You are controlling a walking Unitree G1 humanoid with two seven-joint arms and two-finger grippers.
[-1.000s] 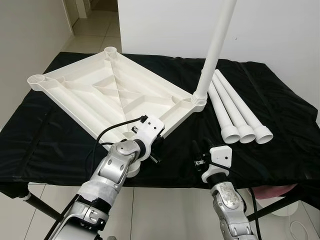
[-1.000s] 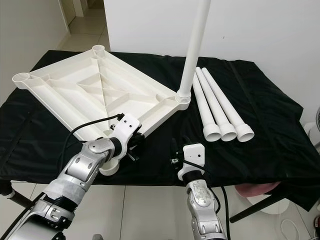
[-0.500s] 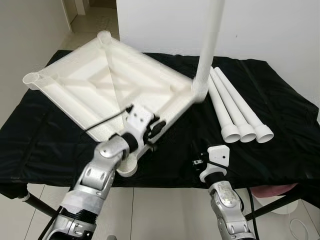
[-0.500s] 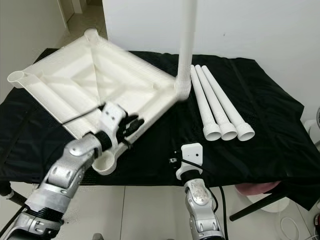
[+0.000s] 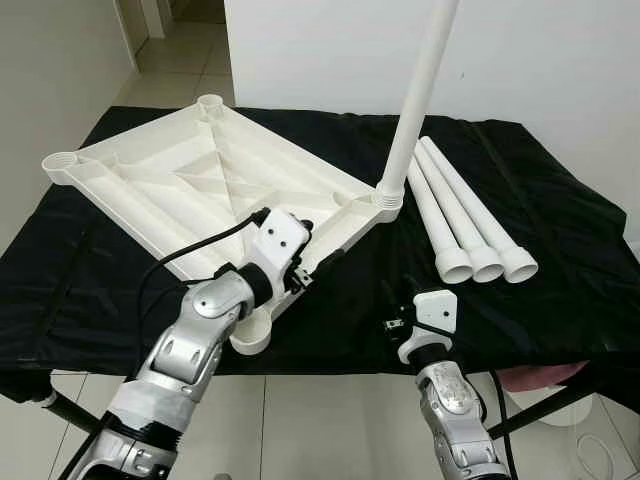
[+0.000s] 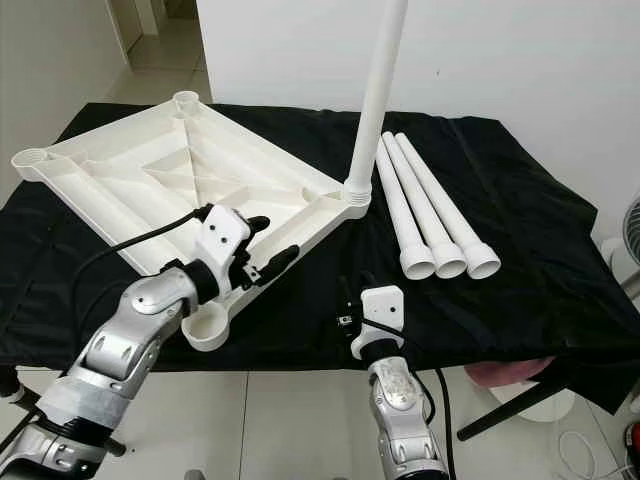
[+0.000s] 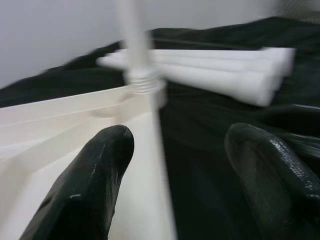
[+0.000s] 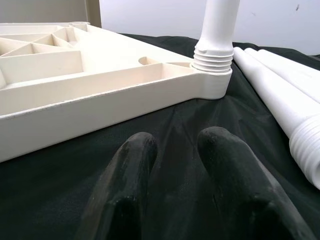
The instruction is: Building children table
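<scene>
Left eye view: left gripper reaches forward, fingers spread astride the upturned tabletop's near edge; right gripper rests low, fingers narrowly parted. Upright leg runs out of frame.

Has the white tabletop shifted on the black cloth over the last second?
No. The tabletop has barely moved: its near corner socket still lies short of the black cloth's front edge, with the left gripper at its rim.

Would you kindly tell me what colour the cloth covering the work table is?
The cloth is plain black, clearest in the right eye view.
</scene>
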